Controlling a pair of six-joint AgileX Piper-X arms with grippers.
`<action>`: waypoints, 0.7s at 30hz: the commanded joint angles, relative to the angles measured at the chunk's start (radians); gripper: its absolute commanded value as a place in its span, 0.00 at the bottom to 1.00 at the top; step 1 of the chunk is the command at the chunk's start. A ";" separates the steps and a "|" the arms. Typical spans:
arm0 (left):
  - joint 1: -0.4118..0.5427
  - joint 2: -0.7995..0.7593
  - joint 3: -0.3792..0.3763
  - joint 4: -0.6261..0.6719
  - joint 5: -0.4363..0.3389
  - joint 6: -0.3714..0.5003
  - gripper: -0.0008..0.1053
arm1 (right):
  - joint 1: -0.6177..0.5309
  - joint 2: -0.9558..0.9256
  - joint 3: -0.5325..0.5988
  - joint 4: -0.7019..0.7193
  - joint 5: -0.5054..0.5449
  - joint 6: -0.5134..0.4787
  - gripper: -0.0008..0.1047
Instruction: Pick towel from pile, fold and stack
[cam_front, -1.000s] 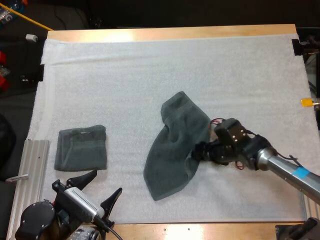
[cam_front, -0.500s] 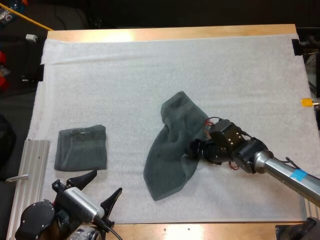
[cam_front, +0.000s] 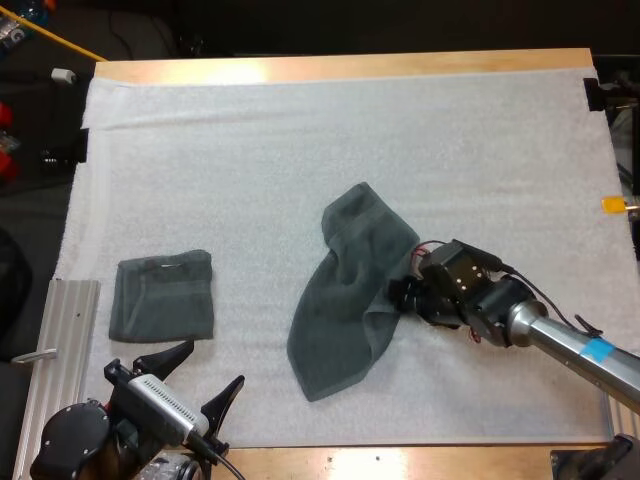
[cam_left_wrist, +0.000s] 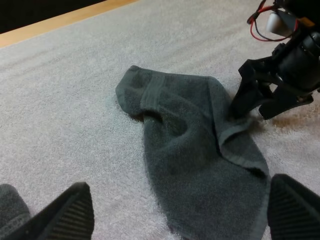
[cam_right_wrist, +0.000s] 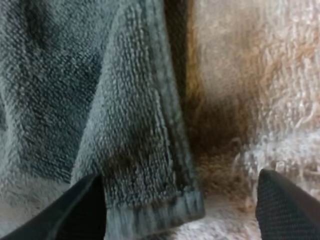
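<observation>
Our right jaws stand spread at the right edge of the crumpled towel (cam_front: 345, 300), which lies in the middle of the white mat (cam_front: 300, 140). Our left jaws are spread too, empty, near the folded towel (cam_front: 162, 297).

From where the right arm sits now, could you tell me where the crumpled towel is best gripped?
I'd grip the hemmed edge on the crumpled towel's right side, coming from the right: it folds up off the mat, and the right gripper's open fingers straddle it.

Robot lab, wooden table (cam_front: 340, 66), white mat (cam_front: 300, 150)
</observation>
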 joint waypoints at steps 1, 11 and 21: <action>-0.002 0.003 -0.007 -0.003 0.007 -0.011 0.66 | -0.004 0.018 -0.002 -0.010 -0.007 0.010 0.59; -0.002 0.003 -0.007 -0.003 0.007 -0.011 0.66 | -0.004 0.094 -0.002 -0.112 -0.087 0.039 0.41; -0.002 0.003 -0.007 -0.003 0.007 -0.011 0.66 | -0.001 0.029 -0.002 -0.089 -0.031 0.056 0.31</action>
